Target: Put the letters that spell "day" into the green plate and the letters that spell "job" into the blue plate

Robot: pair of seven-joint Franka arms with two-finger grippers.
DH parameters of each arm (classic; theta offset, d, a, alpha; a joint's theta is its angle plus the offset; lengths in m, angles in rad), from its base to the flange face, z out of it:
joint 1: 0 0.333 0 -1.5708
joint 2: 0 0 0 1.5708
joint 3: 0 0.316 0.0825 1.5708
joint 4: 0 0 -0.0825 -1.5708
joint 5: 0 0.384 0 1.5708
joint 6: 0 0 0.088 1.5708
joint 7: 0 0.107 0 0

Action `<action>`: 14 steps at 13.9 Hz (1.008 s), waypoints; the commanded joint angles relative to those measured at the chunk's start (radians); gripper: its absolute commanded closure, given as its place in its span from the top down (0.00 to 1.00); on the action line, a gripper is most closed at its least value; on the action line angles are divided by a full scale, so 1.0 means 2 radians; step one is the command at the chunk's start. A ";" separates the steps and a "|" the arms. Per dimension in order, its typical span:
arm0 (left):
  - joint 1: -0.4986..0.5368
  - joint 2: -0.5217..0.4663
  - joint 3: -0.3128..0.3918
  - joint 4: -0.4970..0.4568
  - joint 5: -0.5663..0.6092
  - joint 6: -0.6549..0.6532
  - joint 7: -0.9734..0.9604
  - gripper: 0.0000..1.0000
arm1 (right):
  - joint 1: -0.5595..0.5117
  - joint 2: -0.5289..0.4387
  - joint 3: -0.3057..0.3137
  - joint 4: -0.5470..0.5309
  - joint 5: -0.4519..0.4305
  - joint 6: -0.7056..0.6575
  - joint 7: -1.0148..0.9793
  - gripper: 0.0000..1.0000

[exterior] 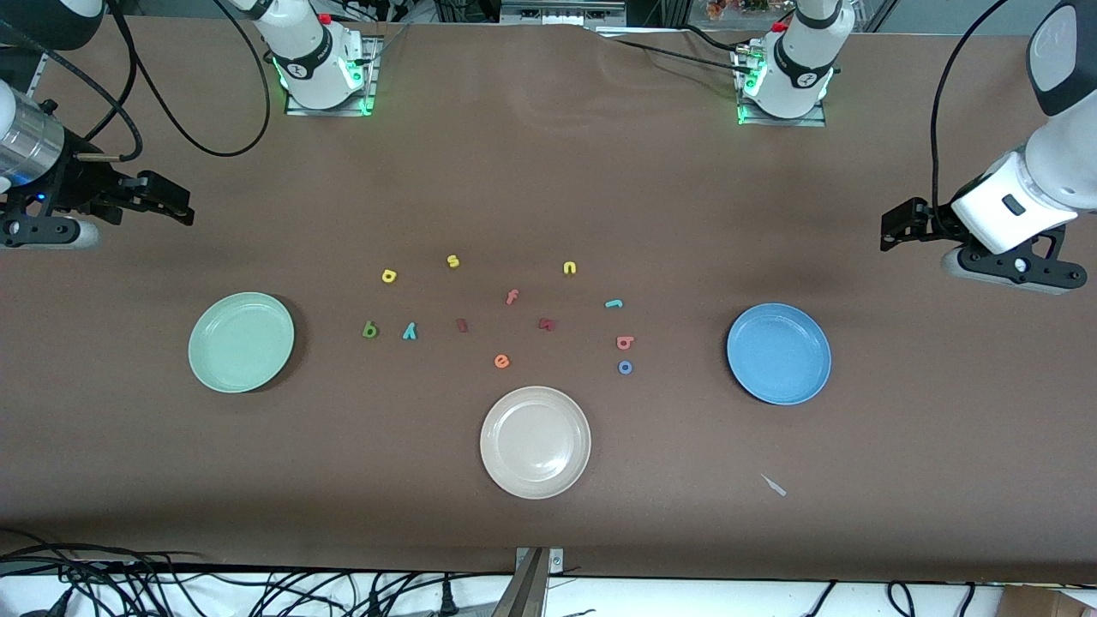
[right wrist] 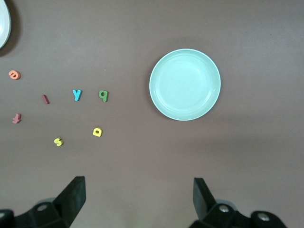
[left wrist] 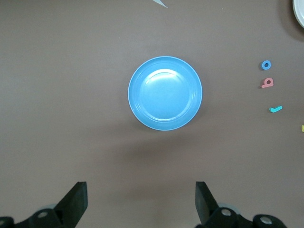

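Both arms wait up high, nothing picked. The left gripper (exterior: 896, 230), at the frame's right edge, hangs with fingers spread above bare table; the right gripper (exterior: 176, 206), at the left edge, is spread too. The green plate (exterior: 241, 342) sits lower left, with the green b (exterior: 369, 329), yellow a (exterior: 389, 275) and teal y (exterior: 410, 331) just beside it toward centre. The blue plate (exterior: 778, 352) sits lower right, near the teal j (exterior: 614, 303), red b (exterior: 625, 343) and blue o (exterior: 626, 368).

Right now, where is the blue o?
The blue o lies on the table just nearer the front camera than the salmon b, between the cream-white plate and the blue plate.
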State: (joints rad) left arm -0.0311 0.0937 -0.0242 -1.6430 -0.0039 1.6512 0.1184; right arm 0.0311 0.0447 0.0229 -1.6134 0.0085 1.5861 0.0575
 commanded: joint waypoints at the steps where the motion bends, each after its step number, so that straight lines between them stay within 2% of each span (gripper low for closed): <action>1: -0.003 0.008 0.000 0.005 0.007 0.004 0.003 1.00 | -0.001 -0.002 -0.001 -0.002 0.004 0.003 0.001 1.00; 14: 0.000 -0.011 0.000 -0.021 0.006 0.019 0.003 1.00 | -0.001 -0.002 -0.001 -0.002 0.004 0.004 0.001 1.00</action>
State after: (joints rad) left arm -0.0321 0.1060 -0.0252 -1.6460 -0.0040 1.6808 0.1183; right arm 0.0311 0.0447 0.0229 -1.6133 0.0085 1.5879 0.0575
